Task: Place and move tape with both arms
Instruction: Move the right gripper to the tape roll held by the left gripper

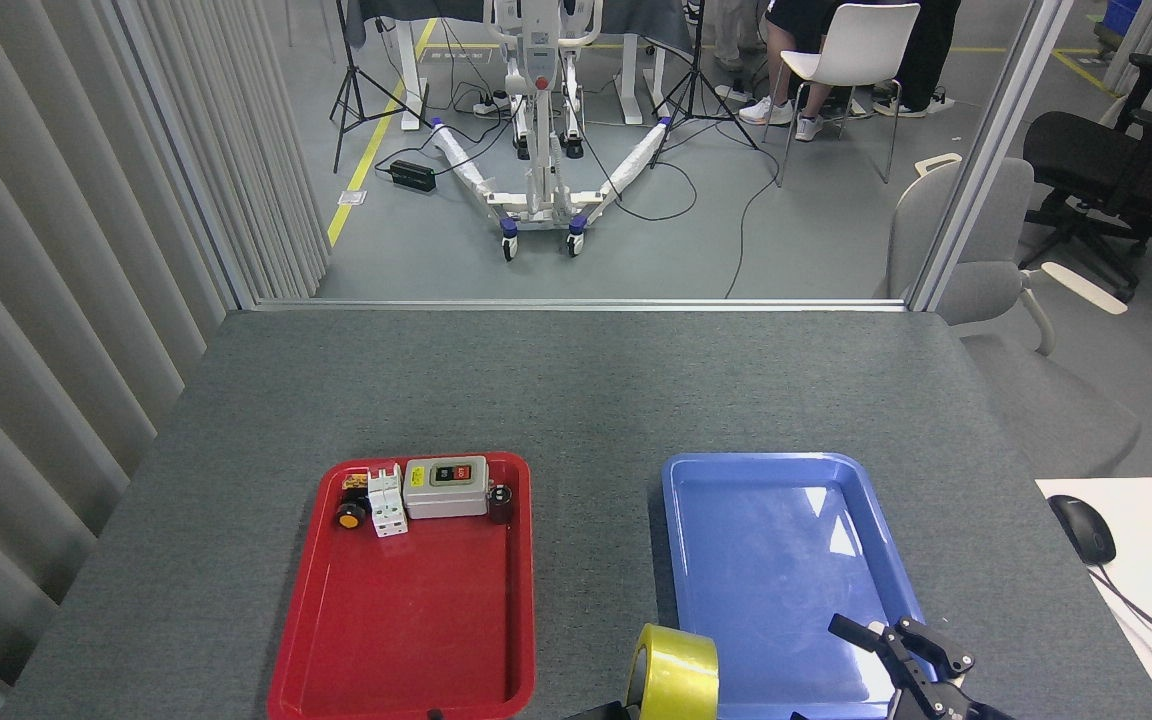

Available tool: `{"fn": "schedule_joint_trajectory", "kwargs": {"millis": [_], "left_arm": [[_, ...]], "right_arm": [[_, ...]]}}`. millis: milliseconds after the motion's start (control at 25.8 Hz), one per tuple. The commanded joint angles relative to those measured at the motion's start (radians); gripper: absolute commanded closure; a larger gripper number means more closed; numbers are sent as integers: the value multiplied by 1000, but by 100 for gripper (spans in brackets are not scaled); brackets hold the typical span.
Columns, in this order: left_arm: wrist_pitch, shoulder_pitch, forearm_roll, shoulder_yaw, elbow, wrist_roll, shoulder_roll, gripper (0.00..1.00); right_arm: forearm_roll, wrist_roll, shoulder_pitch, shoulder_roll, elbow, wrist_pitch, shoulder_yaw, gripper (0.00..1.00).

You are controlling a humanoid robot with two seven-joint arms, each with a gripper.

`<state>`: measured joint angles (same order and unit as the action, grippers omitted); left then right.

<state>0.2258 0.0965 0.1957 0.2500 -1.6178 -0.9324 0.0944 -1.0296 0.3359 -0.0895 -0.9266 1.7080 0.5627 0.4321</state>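
We held the tape (674, 674) mid-handover, our left pincer mostly hidden, grip untellable, while just right our right pincer (896, 650) gaped, needing to close in.

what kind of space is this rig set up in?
Probably a robotics lab or data-collection bay inside an open office. Signs: a wheeled white lift stand with loose cables on the floor, tripods, office chairs, and a grey table bearing parts trays.
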Motion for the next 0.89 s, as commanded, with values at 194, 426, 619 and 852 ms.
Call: {"fn": "schedule_joint_trajectory", "kwargs": {"millis": [194,426,619,852], "left_arm": [[10,8,1,-1,3,-3,-16,100],[4,-3,1,-3,7,-5,-21,100],[0,-15,1,-8,9,-5,-21,100],[0,-21,1,-11,15,-5,-21,100]], "right_arm": [[-35,-127,122,146,1,14,66,0],[-55,-189,177,201,-11,9,131,2],[-55,-241,204,247,-25,11,131,8],[-55,-247,224,258,-70,13,134,31]]}}
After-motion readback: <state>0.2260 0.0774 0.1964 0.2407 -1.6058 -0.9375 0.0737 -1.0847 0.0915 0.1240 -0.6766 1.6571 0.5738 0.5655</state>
